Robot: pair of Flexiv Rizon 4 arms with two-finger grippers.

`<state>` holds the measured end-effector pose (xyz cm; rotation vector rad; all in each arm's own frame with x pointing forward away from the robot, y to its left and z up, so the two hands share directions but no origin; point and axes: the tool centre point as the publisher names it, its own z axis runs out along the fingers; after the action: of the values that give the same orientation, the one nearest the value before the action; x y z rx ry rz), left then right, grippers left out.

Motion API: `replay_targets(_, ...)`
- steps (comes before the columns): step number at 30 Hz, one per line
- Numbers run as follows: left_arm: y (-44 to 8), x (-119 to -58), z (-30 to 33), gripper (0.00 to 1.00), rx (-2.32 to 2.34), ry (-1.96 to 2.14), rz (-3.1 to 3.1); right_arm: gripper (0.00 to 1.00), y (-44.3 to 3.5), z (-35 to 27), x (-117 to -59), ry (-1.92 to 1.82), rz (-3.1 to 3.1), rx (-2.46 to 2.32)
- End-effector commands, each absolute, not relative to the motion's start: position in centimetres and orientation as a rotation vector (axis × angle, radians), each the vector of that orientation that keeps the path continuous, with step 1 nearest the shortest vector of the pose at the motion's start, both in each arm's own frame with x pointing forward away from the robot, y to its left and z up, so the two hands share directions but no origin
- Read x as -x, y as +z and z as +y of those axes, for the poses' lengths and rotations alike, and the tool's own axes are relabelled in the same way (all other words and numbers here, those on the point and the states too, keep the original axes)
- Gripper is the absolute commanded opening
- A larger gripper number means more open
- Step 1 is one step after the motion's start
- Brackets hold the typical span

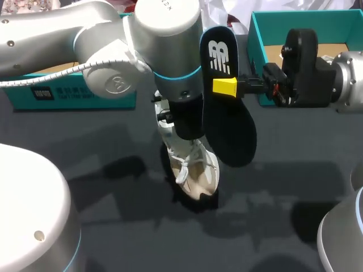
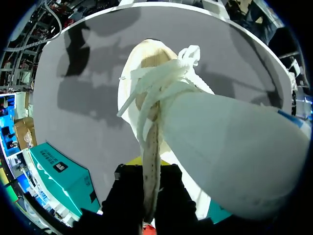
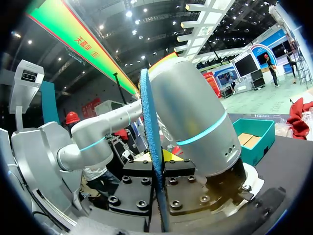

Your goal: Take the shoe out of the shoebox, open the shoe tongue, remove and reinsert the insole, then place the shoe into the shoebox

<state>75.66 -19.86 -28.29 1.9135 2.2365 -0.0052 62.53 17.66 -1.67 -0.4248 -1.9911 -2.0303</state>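
White shoe (image 1: 198, 170) on the dark table (image 1: 283, 187), its dark insole (image 1: 229, 124) held up in the air beside it.

The shoe sits mid-table, toe pointing toward the camera. The left gripper (image 2: 149, 166) is clamped on the tongue (image 2: 150, 147), one finger on each side. The right gripper (image 3: 157, 164) pinches the insole, which is clear of the table and close against the left arm's wrist. The open teal shoebox (image 1: 256, 39) stands at the far right.
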Motion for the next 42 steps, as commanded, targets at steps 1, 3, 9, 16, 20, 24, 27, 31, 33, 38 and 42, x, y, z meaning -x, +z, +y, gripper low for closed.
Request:
replay_targets(1,-28.1,-75.8,-19.1,0.00,-1.962,-0.022,2.174,0.00,-1.8,17.9,-62.5,-2.032,-1.990,0.426)
replay_targets(3,-28.0,-75.8,-19.1,0.00,-1.992,-0.031,2.148,0.00,-1.8,17.9,-62.5,-2.032,-1.990,0.426)
replay_targets(9,-28.7,-76.2,-19.2,0.00,-2.062,-0.068,2.090,0.00,-1.8,17.9,-62.5,-2.032,-1.990,0.426)
replay_targets(16,-30.2,-77.5,-19.8,0.00,-2.184,-0.131,1.991,0.00,-1.8,17.9,-62.5,-2.032,-1.990,0.426)
replay_targets(20,-30.4,-78.1,-19.9,0.00,-2.203,-0.144,2.000,0.00,-1.8,17.9,-62.5,-2.032,-1.990,0.426)
replay_targets(24,-30.5,-78.5,-20.0,0.00,-2.230,-0.181,2.021,0.00,-1.8,17.9,-62.5,-2.032,-1.990,0.426)
replay_targets(27,-30.9,-78.5,-20.3,0.00,-2.243,-0.183,2.064,0.00,-1.8,17.9,-62.5,-2.032,-1.990,0.426)
replay_targets(31,-31.5,-78.3,-20.6,0.00,-2.246,-0.170,2.075,0.00,-1.8,17.9,-62.5,-2.032,-1.990,0.426)
replay_targets(33,-31.8,-78.3,-20.6,0.00,-2.254,-0.172,2.077,0.00,-1.8,17.9,-62.5,-2.032,-1.990,0.426)
replay_targets(38,-32.7,-78.2,-20.8,0.00,-2.271,-0.184,2.097,0.00,-1.8,17.9,-62.5,-2.032,-1.990,0.426)
replay_targets(42,-33.8,-78.0,-21.1,0.00,-2.287,-0.188,2.118,0.00,-1.8,17.9,-62.5,-2.032,-1.990,0.426)
